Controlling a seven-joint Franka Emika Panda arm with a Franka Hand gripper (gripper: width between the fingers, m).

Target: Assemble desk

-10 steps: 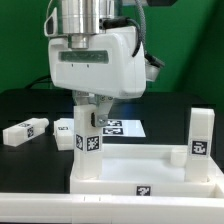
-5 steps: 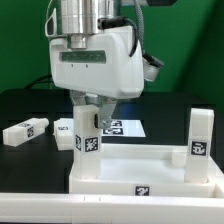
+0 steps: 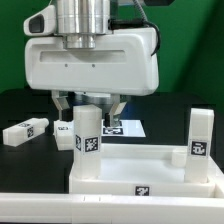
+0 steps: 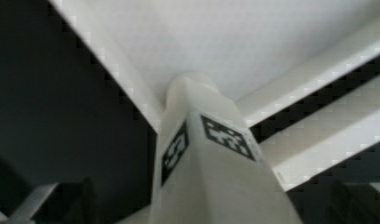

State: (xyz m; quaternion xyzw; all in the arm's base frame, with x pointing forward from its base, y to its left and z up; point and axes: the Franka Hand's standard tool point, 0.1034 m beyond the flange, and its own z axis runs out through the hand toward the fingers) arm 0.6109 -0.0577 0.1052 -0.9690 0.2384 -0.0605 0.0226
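Both views show the hand (image 3: 90, 104) released, gaps flanking the leg (image 3: 88, 140) beneath. Wrist view shows its tagged sides.

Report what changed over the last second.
The end effector turned about its vertical axis and now faces the exterior camera broadside, fingers spread clear of the corner leg, apparently let go. Unchanged: that leg upright in the tabletop, the other upright leg, two loose legs.

The upright white plastic block leg (image 3: 88, 135) hides part of the marker board (image 3: 132, 129). In the wrist view it is blurred and cut off.
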